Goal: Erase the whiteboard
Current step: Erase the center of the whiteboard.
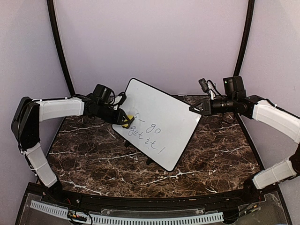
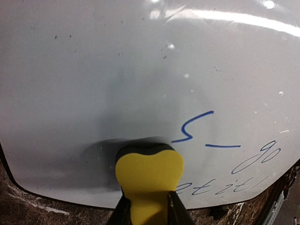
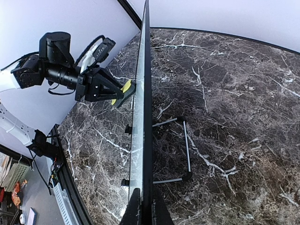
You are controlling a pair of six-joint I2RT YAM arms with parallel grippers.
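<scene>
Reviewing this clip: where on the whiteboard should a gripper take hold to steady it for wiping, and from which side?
The thin framed edge at the right corner of the whiteboard, from the right, one finger per face. It is propped on its stand, faces too broad to span; only the edge fits. The right gripper is shut there, clear of the eraser.

Table [image 1: 213,154]: dark brown marble-pattern top with white veining. Backdrop [image 1: 154,42]: plain pale lavender wall on three sides. Two black curved poles rise at the rear corners, left [image 1: 60,47] and right [image 1: 244,37]. White slotted cable duct [image 1: 140,219] runs along the near edge. Yellow eraser block [image 2: 149,173], dark felt face, is off the tabletop at left.
</scene>
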